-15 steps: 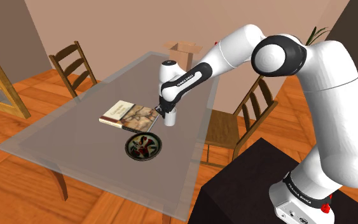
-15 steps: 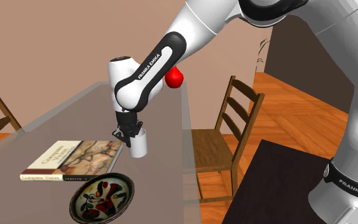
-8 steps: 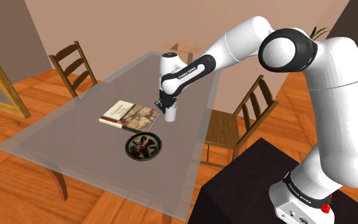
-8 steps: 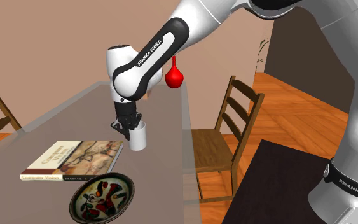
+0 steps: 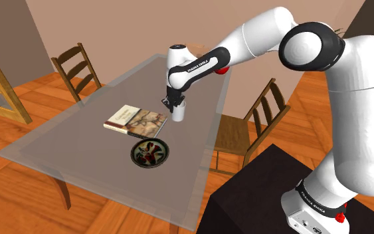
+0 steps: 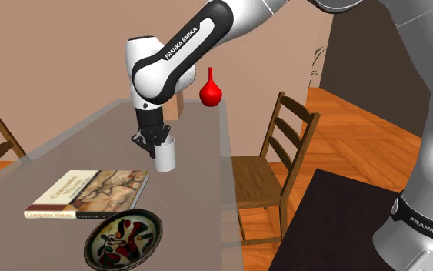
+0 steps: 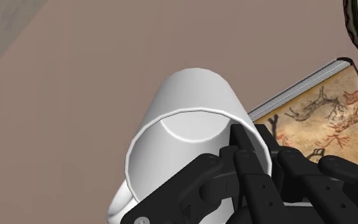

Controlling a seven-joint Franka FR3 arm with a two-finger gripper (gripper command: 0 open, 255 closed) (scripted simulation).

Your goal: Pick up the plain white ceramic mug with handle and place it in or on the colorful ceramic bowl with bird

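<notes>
One white mug [image 6: 164,154], clamped at the rim by the black pincer [image 6: 154,142]: in the wrist view, one finger [image 7: 238,137] inside the wall, the other outside. Hangs upright with its opening up, seemingly just clear of the glass worktop [image 5: 59,146]. In the shoulder view, sits at 3 o'clock of a picture book [image 5: 135,120], close to its corner, and at 1 o'clock of the patterned bowl [image 5: 149,153], apart from it. In the second exterior view, bowl at 7 o'clock of the mug, book at 8 o'clock, red vase [image 6: 210,92] at 1 o'clock, farther along the worktop. Bowl flat on the worktop just beside the book. Wooden chair [image 6: 272,165] at 3 o'clock of the mug.
</notes>
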